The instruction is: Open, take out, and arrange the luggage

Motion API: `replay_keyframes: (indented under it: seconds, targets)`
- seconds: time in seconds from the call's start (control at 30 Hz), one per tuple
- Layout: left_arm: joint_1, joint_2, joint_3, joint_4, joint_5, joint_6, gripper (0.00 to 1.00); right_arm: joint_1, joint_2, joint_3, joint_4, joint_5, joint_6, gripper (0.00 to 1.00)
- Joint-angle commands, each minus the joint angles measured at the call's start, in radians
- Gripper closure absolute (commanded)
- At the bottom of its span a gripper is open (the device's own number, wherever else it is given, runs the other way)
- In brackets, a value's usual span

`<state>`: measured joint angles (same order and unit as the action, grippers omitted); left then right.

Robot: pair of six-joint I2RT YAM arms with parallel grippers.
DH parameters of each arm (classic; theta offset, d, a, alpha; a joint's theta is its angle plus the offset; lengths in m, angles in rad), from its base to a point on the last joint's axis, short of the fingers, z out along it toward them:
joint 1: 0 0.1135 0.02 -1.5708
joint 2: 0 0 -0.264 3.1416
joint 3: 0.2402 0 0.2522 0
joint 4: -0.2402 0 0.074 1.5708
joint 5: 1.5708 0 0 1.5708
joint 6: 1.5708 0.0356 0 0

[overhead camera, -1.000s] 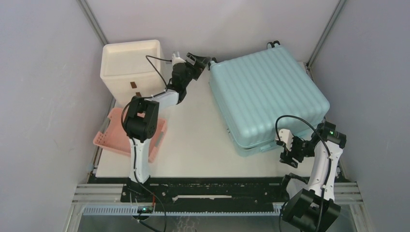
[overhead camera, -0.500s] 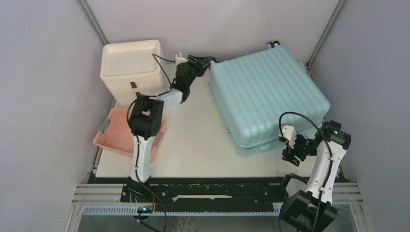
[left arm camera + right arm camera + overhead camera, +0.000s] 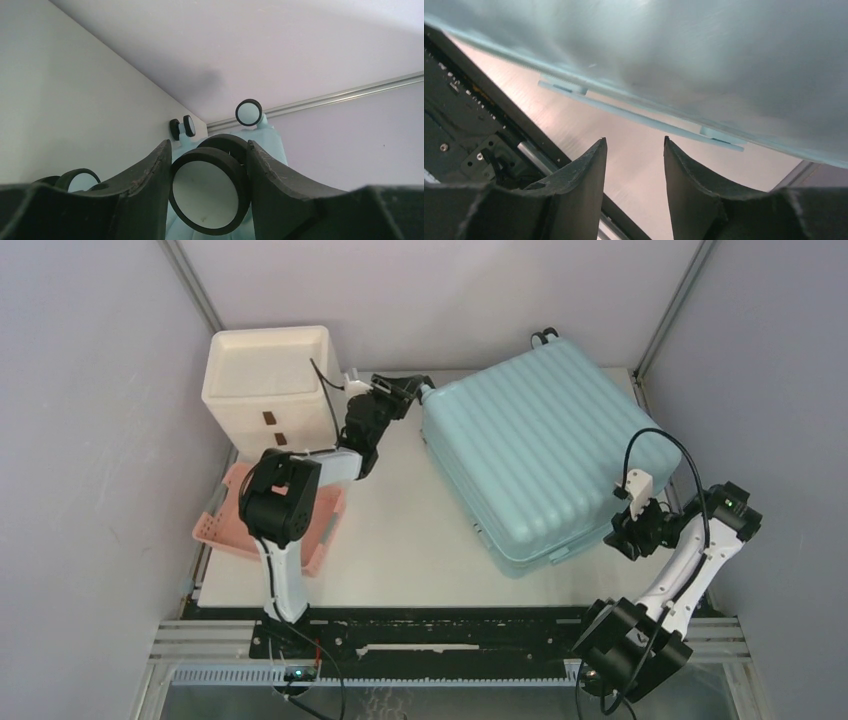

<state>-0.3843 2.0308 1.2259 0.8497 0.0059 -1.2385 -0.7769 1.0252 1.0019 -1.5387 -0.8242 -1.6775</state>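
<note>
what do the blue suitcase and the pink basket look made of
The pale aqua ribbed suitcase: likely hard moulded plastic, soft sheen along its rigid ridges. The shallow pink basket: probably thin plastic, judging by its slotted walls.

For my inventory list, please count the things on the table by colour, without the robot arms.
Aqua-blue: 1, the luggage
Cream-white: 1, the drawer cabinet
Pink: 1, the basket
Total: 3
</note>
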Motion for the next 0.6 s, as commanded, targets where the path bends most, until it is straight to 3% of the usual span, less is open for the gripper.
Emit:
replay_keyframes:
  seconds: [0.0,0.2,0.57]
  targets:
    - [-0.013,-0.15,-0.128,0.156,0.07,0.006,0.85,-0.007,0.002,0.048,0.116,-0.091,0.189,0.49]
    - [-0.025,-0.218,-0.24,0.184,0.081,0.025,0.85,0.07,0.006,0.055,0.345,-0.072,0.471,0.57]
    - [-0.107,-0.204,-0.221,0.118,0.097,0.049,0.92,0.256,0.04,0.066,0.652,0.084,0.863,0.68]
